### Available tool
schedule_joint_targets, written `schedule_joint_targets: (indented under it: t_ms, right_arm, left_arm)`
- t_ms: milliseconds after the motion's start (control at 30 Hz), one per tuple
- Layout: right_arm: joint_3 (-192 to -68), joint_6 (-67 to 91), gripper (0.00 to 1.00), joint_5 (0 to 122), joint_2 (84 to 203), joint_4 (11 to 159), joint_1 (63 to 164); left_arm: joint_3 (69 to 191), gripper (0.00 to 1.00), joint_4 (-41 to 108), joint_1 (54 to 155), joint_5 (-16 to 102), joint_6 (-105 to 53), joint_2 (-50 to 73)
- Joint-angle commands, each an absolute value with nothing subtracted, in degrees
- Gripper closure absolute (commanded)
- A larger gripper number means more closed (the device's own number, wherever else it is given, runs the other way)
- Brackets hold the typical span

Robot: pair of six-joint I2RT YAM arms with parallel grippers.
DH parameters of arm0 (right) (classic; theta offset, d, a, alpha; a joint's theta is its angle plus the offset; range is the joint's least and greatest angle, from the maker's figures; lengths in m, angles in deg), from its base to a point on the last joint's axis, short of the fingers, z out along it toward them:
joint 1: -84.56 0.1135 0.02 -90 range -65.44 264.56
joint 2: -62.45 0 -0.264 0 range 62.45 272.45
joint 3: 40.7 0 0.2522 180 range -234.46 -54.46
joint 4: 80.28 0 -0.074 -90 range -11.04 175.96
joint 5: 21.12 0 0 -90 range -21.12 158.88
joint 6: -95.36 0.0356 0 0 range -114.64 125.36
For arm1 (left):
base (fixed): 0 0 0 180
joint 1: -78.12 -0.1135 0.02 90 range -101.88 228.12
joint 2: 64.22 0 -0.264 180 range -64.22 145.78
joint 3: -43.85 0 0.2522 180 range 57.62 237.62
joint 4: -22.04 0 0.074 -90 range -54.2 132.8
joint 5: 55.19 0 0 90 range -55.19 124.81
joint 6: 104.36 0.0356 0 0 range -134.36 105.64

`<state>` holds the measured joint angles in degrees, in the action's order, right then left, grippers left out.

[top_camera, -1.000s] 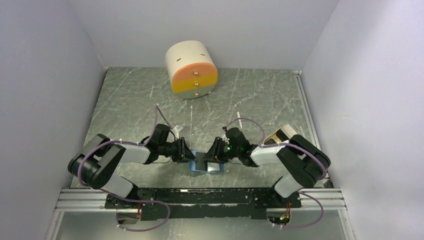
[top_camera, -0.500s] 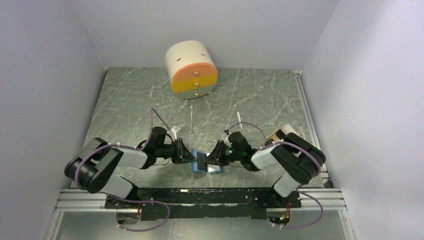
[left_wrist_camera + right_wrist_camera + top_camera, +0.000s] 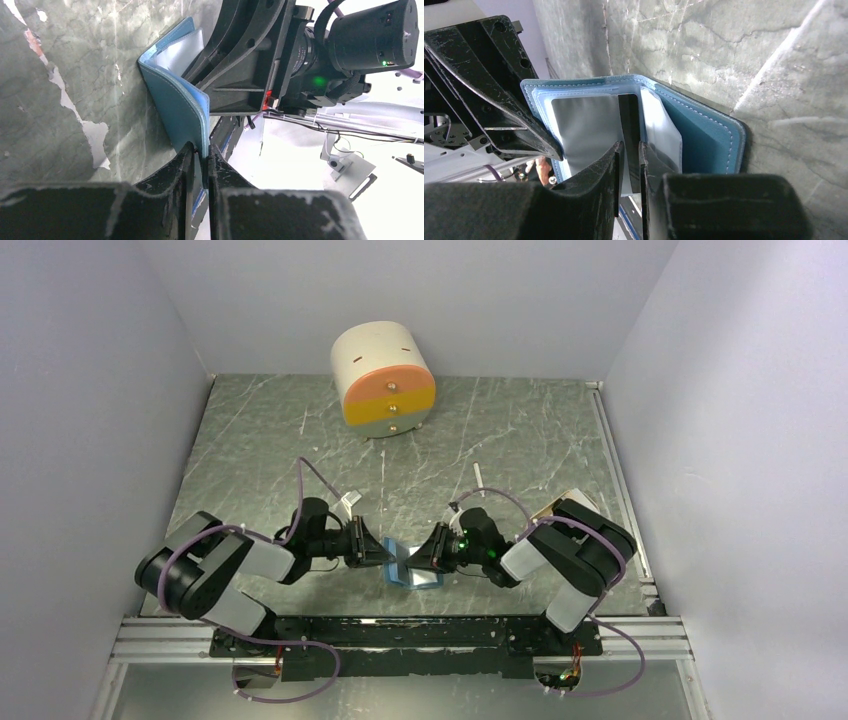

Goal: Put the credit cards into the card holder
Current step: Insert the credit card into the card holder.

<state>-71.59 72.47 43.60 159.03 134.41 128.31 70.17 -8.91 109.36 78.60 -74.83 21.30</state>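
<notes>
The blue card holder sits half open near the table's front edge, between both arms. In the left wrist view its teal cover stands up off the table, and my left gripper is shut on that cover's edge. From the right wrist the lighter inside with clear pockets faces me. A grey credit card with a black stripe lies flat in the pocket beside the fold, and my right gripper is nearly shut in front of it. The left gripper's fingers show at the holder's far edge.
A cream drum-shaped drawer unit with an orange front stands at the back. A beige tray lies partly hidden behind the right arm. A small white stick lies mid-table. The metal rail runs along the front edge.
Both grippers' jaws have narrowed. The holder's left cover has risen from flat on the table, and the right fingers have closed further in front of the grey card. Both arms shifted slightly.
</notes>
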Motion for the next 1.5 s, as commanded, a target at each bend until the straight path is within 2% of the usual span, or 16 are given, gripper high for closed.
schedule_joint_targets:
  t_ms: [0, 100, 233, 333, 467, 633, 833, 967, 1267, 1367, 1467]
  right_arm:
    - [-70.8, 73.2, 0.79, 43.3, 160.5, 137.8, 128.8]
    - [-70.7, 73.3, 0.78, 43.0, 161.2, 138.5, 128.8]
    - [-71.0, 73.6, 0.78, 42.3, 162.6, 139.4, 128.9]
    - [-71.4, 73.8, 0.78, 41.3, 163.6, 140.4, 128.9]
    - [-71.9, 73.0, 0.78, 41.5, 162.8, 138.4, 128.9]
    - [-71.8, 72.5, 0.77, 42.0, 162.1, 137.6, 128.8]
    - [-71.3, 73.2, 0.78, 41.9, 162.6, 138.9, 128.9]
    - [-71.4, 72.7, 0.77, 41.9, 162.1, 138.1, 128.9]
    - [-71.9, 70.7, 0.77, 42.9, 159.3, 133.7, 128.9]
    - [-71.9, 70.7, 0.77, 42.9, 159.4, 133.7, 128.9]
    - [-71.4, 70.9, 0.77, 42.9, 159.7, 134.4, 128.9]
  left_arm:
    - [70.3, 0.84, -16.7, 109.8, 81.6, -75.5, 22.0]
    - [70.3, 0.78, -16.7, 109.8, 81.6, -75.2, 21.8]
    - [70.5, 0.83, -15.0, 109.8, 80.8, -74.3, 20.8]
    - [70.6, 0.82, -16.2, 109.8, 80.9, -74.4, 20.8]
    - [70.7, 0.90, -16.7, 109.9, 80.9, -74.4, 21.3]
    - [70.2, 0.88, -19.0, 109.9, 81.0, -75.0, 21.9]
    - [70.1, 0.91, -17.3, 110.0, 80.2, -74.0, 21.8]
    - [70.0, 0.79, -18.2, 110.5, 80.8, -75.0, 22.0]
    - [69.9, 0.84, -19.9, 111.5, 80.6, -75.6, 22.0]
    - [69.6, 0.90, -20.2, 111.7, 80.1, -75.6, 22.1]
    - [69.6, 0.86, -21.4, 111.7, 80.6, -75.8, 22.6]
